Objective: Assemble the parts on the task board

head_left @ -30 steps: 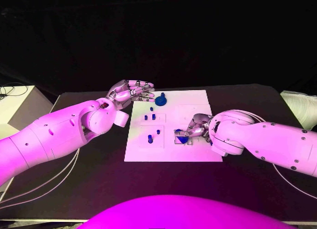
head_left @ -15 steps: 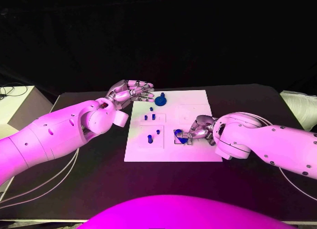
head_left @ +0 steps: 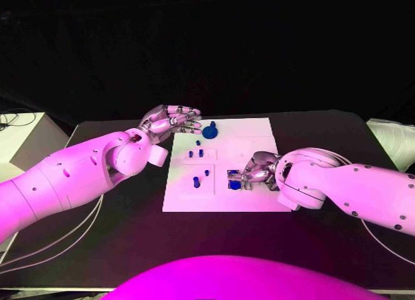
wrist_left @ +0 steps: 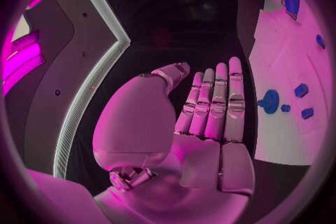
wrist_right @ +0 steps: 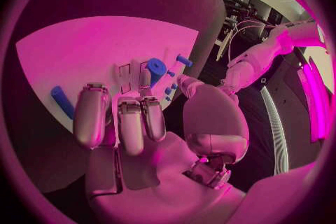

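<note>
Black bench (head_left: 117,206) under coloured light carries the flat white rectangular task board (head_left: 262,203) at its middle, a dark backdrop behind.

We find the right hand (head_left: 256,170) low over the board's near right part, fingers curled down beside a blue cylinder-shaped part (head_left: 234,185) that sits at a square recess there. From the head view we cannot tell whether the fingers pinch this part or merely press on it; the right wrist view shows the fingers bent over the white surface with nothing plainly between them.

The left hand (head_left: 172,119) hovers at the board's far left corner, fingers spread and holding nothing. Just right of it stands a blue round knob-like part (head_left: 210,131). Small blue pegs (head_left: 199,152) lie along the board's left half, with one more (head_left: 195,182) nearer.

We judge the step in hand to be seating the blue cylinder in its recess. To do it well, the right hand should keep the part square to the recess, press straight down and avoid sideways drag. The left hand should stay off the knob meanwhile.
</note>
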Available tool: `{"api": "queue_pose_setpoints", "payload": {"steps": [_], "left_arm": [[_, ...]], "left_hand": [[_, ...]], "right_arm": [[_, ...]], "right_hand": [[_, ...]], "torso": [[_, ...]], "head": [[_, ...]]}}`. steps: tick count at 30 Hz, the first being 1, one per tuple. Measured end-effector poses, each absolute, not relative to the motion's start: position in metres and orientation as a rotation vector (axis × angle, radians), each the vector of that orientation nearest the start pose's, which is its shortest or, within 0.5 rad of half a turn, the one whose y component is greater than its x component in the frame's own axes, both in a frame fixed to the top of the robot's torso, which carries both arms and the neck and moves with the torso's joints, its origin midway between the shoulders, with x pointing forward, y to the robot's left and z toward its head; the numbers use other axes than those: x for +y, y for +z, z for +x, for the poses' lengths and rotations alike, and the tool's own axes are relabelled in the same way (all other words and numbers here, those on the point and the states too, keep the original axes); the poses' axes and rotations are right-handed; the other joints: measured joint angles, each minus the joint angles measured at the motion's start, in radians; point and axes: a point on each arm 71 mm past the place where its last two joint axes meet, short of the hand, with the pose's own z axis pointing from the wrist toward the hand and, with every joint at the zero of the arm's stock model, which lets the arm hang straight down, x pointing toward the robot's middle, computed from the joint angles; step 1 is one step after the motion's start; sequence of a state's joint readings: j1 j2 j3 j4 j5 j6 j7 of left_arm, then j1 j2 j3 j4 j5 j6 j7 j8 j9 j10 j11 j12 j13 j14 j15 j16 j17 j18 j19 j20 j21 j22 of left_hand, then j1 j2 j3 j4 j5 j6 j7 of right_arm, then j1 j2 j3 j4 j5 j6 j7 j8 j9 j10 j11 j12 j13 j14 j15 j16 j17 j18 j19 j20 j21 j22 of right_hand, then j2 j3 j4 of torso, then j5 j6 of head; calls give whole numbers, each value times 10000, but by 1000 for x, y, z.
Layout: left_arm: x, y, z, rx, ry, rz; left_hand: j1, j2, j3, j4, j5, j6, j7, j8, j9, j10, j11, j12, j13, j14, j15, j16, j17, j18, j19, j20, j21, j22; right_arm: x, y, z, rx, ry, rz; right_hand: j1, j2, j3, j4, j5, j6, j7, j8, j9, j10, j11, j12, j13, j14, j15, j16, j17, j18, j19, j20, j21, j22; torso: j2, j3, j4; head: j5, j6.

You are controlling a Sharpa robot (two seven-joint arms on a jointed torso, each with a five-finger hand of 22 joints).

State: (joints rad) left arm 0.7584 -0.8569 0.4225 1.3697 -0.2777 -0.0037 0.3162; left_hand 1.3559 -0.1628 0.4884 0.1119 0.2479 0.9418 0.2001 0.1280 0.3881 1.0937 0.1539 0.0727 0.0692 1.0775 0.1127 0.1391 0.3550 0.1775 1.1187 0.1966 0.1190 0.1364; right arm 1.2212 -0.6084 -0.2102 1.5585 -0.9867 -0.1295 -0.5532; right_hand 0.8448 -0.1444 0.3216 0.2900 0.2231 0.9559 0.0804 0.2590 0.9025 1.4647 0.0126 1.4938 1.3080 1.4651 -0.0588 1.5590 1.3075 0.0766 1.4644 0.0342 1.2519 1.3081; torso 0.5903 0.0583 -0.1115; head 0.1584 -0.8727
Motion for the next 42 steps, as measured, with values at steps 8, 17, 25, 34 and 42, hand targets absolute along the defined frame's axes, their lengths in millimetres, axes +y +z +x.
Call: {"api": "queue_pose_setpoints", "payload": {"steps": [8, 17, 25, 34, 42], "left_arm": [[272, -245, 479, 14581, -16238, -11407], [272, -245, 479, 14596, -16226, -11412], [272, -246, 479, 14613, -16225, -11414], [272, -246, 479, 14632, -16221, -11414], [272, -246, 479, 14650, -16221, -11416]], "left_hand": [[0, 0, 0, 0, 0, 0, 0, 0, 0, 0, 0, 0, 0, 0, 0, 0, -1, 0, 0, 0, 0, 0], [0, 0, 0, 0, 0, 0, 0, 0, -8, 0, 0, 0, 0, 0, 0, 0, -2, 1, 0, 0, 0, 1], [0, 0, 0, 0, 0, 0, 0, 0, -7, 0, 0, 0, 0, 0, 0, 0, -3, 0, 0, 0, 0, 1], [0, 0, 0, 0, 0, 0, 0, 0, -7, 0, 0, 0, 0, 0, 0, 0, -3, 0, 0, 0, 0, 2], [0, 0, 0, -1, 0, 0, 0, 0, -6, 0, 0, 0, 0, 0, 0, 0, 16, 0, 0, 0, -45, -19]], "right_arm": [[-101, -261, 437, 23286, 5739, 1793], [-105, -261, 439, 23154, 5561, 1597], [-105, -263, 439, 23097, 5429, 1408], [-106, -265, 441, 23041, 5313, 1365], [-106, -270, 444, 23020, 5155, 1452]], "right_hand": [[236, 172, -55, -55, 172, 0, 0, -45, 30, 0, 0, 0, -1, 0, 0, 0, 0, 0, 0, 0, 0, -1], [2598, 171, 981, -1231, -438, 496, -211, 240, 273, 21, -199, 102, -2, -2, -149, 0, 0, 0, 23, -23, 84, -3], [2742, 75, 1176, -1425, -802, 612, -326, 507, 460, 20, -269, 102, -3, -2, -221, -1, -1, 1, 19, -93, 125, -4], [2741, 75, 1219, -1382, -802, 690, -333, 624, 531, 21, -341, 102, -3, 33, -257, 39, -1, 1, 18, -163, 125, -6], [2577, 237, 1356, -1129, -818, 691, -334, 777, 620, 20, -340, 144, -4, 15, -275, 39, -1, 1, 18, -163, 124, -7]], "torso": [[0, -10, 2], [0, -10, 0], [1, -7, -3], [1, -5, -2], [5, -4, 6]], "head": [[-7, 0], [5, 0], [-2, 0], [-10, 0], [-11, 0]]}}
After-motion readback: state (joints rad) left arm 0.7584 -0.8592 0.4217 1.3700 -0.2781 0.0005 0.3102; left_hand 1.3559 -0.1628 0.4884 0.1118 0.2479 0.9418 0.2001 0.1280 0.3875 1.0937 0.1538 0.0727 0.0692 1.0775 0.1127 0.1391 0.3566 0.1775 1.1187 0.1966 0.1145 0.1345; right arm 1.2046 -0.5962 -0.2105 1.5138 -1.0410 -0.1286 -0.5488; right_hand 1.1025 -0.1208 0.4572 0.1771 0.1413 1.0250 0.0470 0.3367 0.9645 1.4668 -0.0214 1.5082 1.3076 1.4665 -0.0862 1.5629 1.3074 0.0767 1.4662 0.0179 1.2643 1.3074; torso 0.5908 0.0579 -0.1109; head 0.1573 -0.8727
